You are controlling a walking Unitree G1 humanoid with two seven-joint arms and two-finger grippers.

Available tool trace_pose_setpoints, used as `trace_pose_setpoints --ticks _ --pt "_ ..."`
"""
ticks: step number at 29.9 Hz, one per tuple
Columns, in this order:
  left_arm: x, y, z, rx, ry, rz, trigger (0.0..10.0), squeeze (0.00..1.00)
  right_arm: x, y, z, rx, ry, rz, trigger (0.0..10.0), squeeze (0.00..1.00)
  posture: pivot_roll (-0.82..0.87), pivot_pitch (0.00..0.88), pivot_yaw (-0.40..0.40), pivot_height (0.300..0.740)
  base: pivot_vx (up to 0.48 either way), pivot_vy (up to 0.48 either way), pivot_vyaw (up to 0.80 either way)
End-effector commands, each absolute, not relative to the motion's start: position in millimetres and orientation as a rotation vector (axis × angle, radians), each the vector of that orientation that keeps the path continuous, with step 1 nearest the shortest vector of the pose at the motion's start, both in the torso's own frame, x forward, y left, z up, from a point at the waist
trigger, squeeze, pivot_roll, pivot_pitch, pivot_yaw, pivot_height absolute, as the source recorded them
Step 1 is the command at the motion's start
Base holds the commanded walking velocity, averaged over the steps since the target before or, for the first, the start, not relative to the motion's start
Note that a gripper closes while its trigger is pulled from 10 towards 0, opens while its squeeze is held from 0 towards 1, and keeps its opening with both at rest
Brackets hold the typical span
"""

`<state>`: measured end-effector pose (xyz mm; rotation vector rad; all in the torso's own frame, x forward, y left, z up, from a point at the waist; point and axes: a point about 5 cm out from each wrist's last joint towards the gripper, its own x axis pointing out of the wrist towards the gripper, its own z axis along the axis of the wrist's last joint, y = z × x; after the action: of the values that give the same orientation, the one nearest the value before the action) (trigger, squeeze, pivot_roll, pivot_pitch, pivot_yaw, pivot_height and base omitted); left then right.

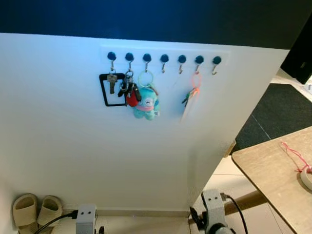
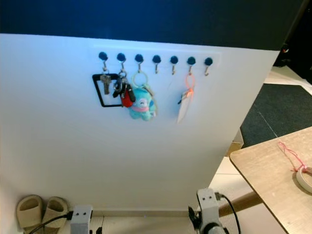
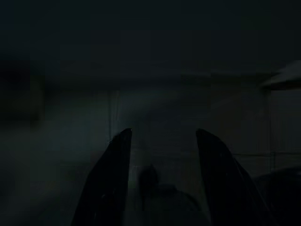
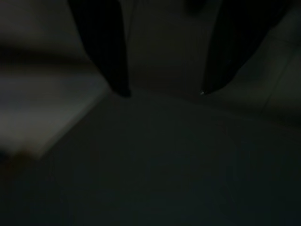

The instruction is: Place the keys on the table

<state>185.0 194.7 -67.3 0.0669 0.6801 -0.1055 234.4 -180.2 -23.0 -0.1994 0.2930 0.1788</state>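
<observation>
**Keys on the wall rack, both arms low**

In the head views, a white wall panel [image 1: 97,161] carries a row of seven blue-knobbed hooks [image 1: 164,59] across the upper middle of the frame. The keys [image 1: 127,90] hang from the second hook, a dark bunch with a red tag, just beside a teal plush charm [image 1: 146,104] and a black-framed single key [image 1: 111,84]. An orange-looped tag [image 1: 191,100] hangs further right. The wooden table [image 1: 270,175] fills the lower right corner; beige slippers [image 1: 35,209] sit at lower left.

The wrist views are very dark. The left gripper [image 3: 162,136] shows its fingers spread apart, holding nothing; the right gripper [image 4: 164,92] likewise stands parted and empty.
</observation>
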Motion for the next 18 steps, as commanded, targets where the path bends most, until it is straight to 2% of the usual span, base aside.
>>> trace_pose_setpoints --ticks 1,6,9,10,14,18 --pt "201.3 192.4 -49.2 0.149 0.539 -0.257 10.0 0.00 252.2 -188.0 11.5 -0.246 0.048 0.112 10.0 0.00 0.03 0.031 -0.052 0.740 0.000 0.000 0.00" --pt "217.6 187.7 -26.3 0.166 0.386 -0.377 10.0 0.00 264.9 -191.8 44.7 -0.239 -0.146 0.061 10.0 0.00 0.03 0.049 -0.052 0.740 0.000 0.000 0.00" --pt "232.4 171.4 15.7 0.160 0.163 -0.550 10.0 0.00 276.6 -185.5 93.3 -0.231 -0.382 0.067 10.0 0.00 0.03 0.055 -0.044 0.740 0.000 0.000 0.00" --pt "232.4 171.4 15.7 0.160 0.163 -0.550 10.0 0.00 276.6 -185.5 93.3 -0.231 -0.382 0.067 10.0 0.00 0.03 0.055 -0.044 0.740 0.000 0.000 0.00" --pt "243.4 134.5 99.4 -0.012 -0.100 -0.750 10.0 0.00 288.7 -177.9 156.0 -0.170 -0.636 0.056 10.0 0.00 0.02 0.067 -0.038 0.740 0.000 0.000 0.00" --pt "240.9 114.4 140.6 -0.065 -0.208 -0.870 10.0 0.00 291.4 -172.8 178.8 -0.128 -0.716 0.070 10.0 0.00 0.02 0.076 -0.039 0.740 0.000 0.000 0.00"
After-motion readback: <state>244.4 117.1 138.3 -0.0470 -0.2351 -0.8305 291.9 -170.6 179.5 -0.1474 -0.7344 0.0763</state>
